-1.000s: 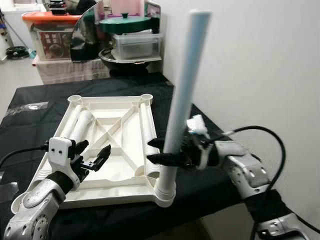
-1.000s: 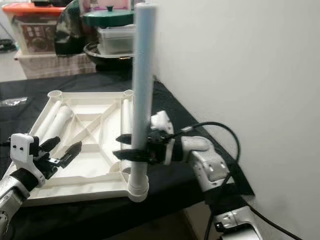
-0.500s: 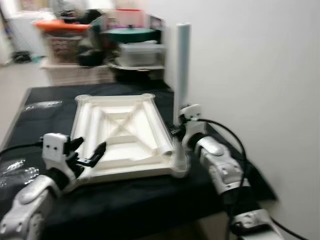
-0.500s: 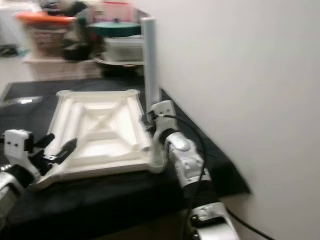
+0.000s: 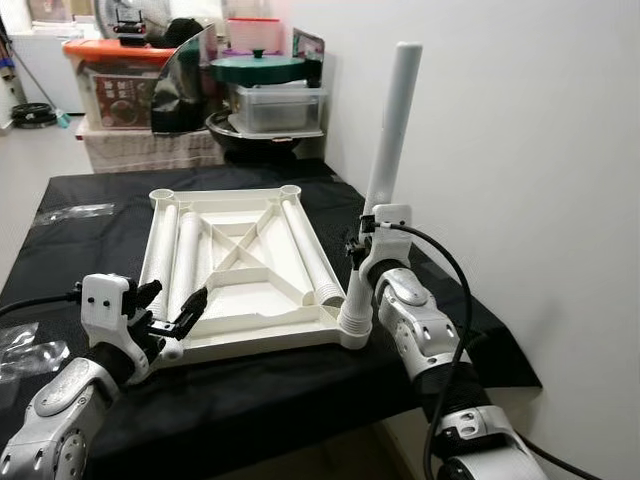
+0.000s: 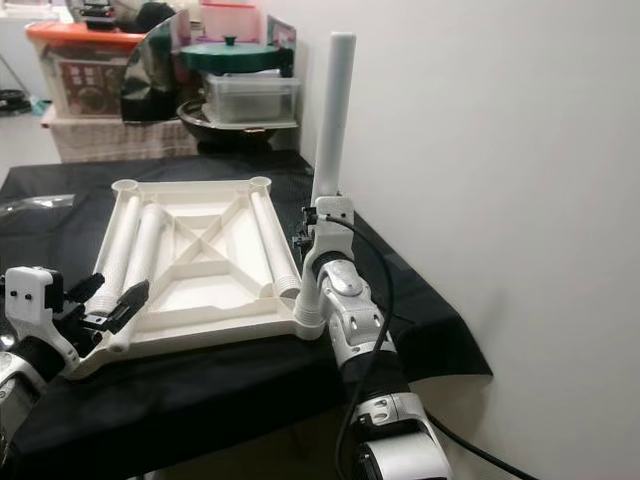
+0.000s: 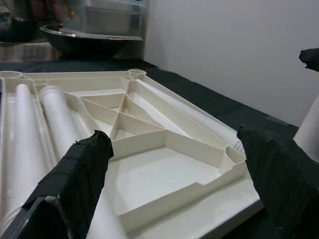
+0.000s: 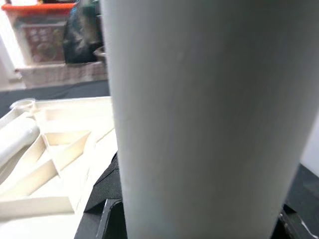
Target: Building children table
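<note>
The tabletop (image 5: 240, 275) lies upside down on a black cloth (image 5: 250, 400), ribs up. In the left eye view, three loose legs (image 5: 182, 262) lie in its side channels, two on the left, one on the right. A fourth leg (image 5: 385, 160) stands nearly upright in the near right corner socket (image 5: 352, 325), leaning slightly right at the top. The right gripper (image 5: 358, 250) sits against this post low down, just above the socket; its fingers are around the post. The left gripper (image 5: 175, 315) hovers at the near left corner, its fingers spread apart, holding nothing. Behind the cloth stand an orange-lidded bin (image 5: 110, 75) and a green lid (image 5: 262, 68) over a clear box. A white wall (image 5: 520, 150) runs along the right.

The right eye view gives the same layout, with the post (image 6: 330, 130) rising beside the wall.

In the left wrist view, two black fingers (image 7: 75, 174) frame the ribbed underside (image 7: 149, 159), wide apart and empty.

In the right wrist view, the post (image 8: 199, 114) looms very close, with the tabletop (image 8: 45, 164) beyond. The jaws show on either side of the post.
</note>
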